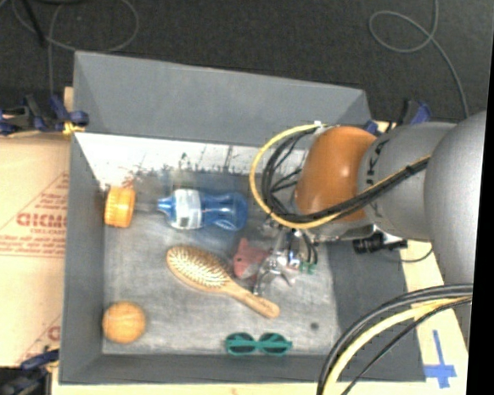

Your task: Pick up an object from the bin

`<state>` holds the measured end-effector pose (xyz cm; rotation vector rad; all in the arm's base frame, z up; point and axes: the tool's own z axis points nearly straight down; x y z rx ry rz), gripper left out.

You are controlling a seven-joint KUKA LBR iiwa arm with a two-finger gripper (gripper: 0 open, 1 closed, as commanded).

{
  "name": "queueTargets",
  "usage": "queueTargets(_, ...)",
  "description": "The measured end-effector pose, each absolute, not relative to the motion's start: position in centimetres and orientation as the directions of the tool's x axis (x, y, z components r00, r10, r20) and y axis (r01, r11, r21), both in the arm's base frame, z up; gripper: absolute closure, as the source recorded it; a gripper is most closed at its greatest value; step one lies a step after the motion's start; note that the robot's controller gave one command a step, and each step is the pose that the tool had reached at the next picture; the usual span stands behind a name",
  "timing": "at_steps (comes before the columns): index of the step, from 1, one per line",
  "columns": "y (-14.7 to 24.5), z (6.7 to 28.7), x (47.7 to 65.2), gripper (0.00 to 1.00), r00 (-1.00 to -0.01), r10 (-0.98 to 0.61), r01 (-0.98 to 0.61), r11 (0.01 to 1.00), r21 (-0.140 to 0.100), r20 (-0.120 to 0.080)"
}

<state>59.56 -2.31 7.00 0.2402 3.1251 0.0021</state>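
My gripper [275, 270] is low in the bin's right half, its metal fingers just right of a small pink-red object [246, 258]. Beside it, a wooden hairbrush [211, 276] lies slantwise, its handle end reaching under the fingers. A clear bottle with blue liquid and an orange cap [182, 209] lies on its side along the back wall, left of the gripper. Nothing shows plainly between the fingers.
An orange ball [124, 322] rests in the front left corner. Green toy glasses [258, 344] lie by the front wall. The arm with its orange cover and cables hangs over the bin's right side.
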Motion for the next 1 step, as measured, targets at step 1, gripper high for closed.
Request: queueTargets(1,-2.76,7.46,59.61,1.00,-0.980,0.198,0.198,0.980,0.003,-0.012)
